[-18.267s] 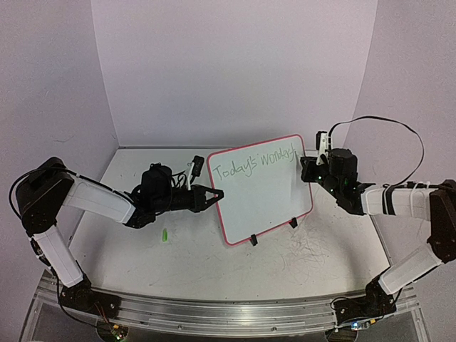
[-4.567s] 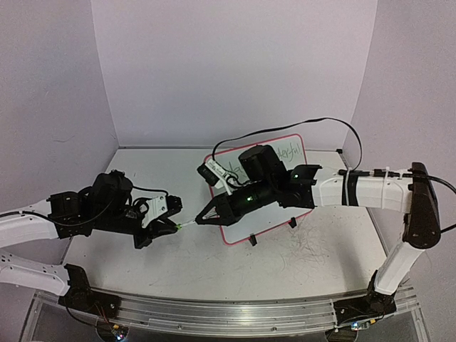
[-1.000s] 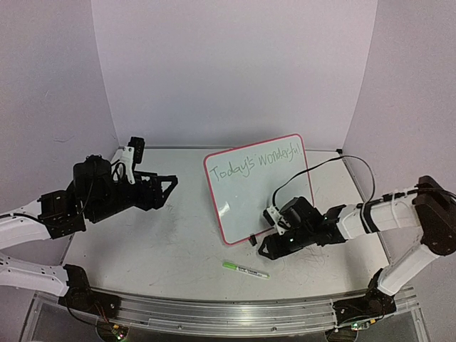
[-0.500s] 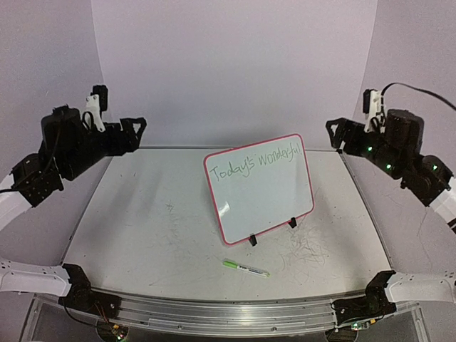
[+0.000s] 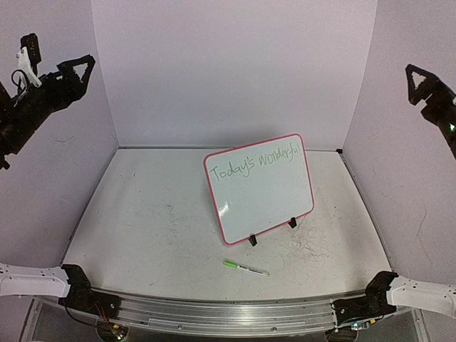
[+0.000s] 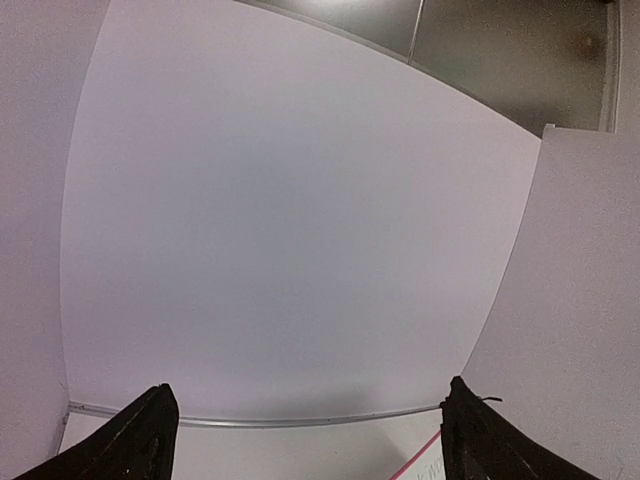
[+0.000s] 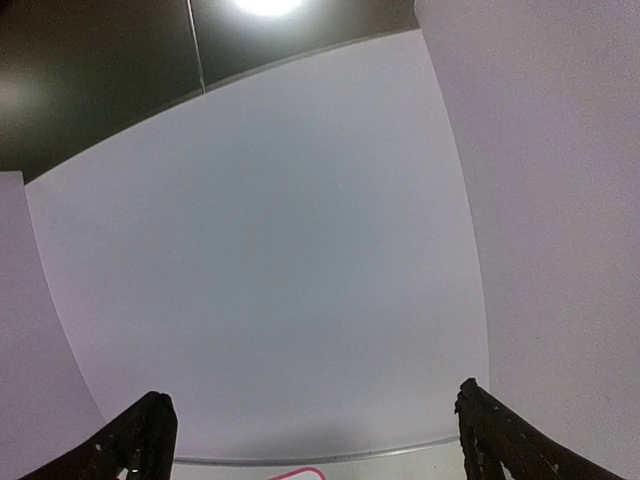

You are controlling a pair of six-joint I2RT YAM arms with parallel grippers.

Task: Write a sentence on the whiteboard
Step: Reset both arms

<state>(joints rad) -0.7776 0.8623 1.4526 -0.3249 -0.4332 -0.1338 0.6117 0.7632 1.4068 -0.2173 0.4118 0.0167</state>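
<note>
Whiteboard (image 5: 260, 189) propped mid-worktop (image 5: 142, 214), green sentence (image 5: 258, 162) across top. Marker (image 5: 245, 268) lies in front. Left hand (image 6: 310, 400), right hand (image 7: 315, 405) high, wide open, empty. Writing looks finished; next, probably only parking arms.

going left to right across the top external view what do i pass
left black two-finger gripper → small white rectangular whiteboard with a red-pink rim → right black two-finger gripper; the thin green marker pen lies within the whiteboard's span, so it has no clear place
</note>
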